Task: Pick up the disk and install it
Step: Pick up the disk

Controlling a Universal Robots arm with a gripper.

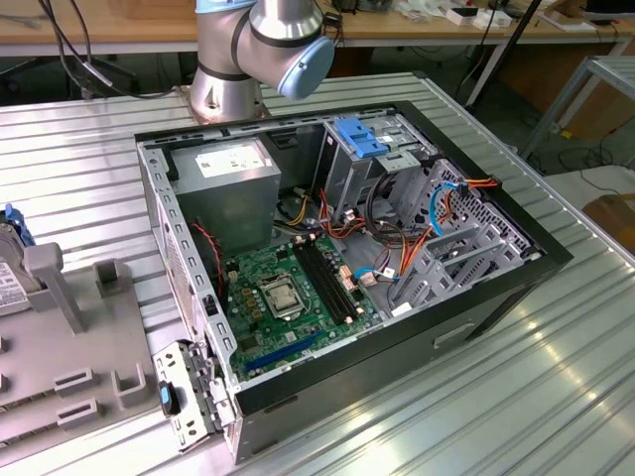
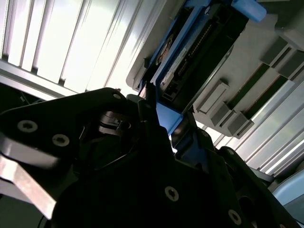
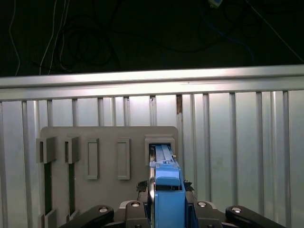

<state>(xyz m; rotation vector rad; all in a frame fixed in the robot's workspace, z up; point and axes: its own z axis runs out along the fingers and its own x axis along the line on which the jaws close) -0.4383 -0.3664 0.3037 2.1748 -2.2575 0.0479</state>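
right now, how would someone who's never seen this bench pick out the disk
Start at the open computer case on the ribbed metal table; at the exterior view's left lies a grey slotted holder. In both wrist views the disk stands on edge in one of its slots. Bright blue side rails set it apart from the grey brackets and thin green strips beside it.

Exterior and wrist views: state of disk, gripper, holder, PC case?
disk: on edge in a slot of the grey holder, not installed.
gripper: at the disk's blue rail.
grey holder: flat on the ribbed table.
PC case: on its side, panel off, inside exposed.
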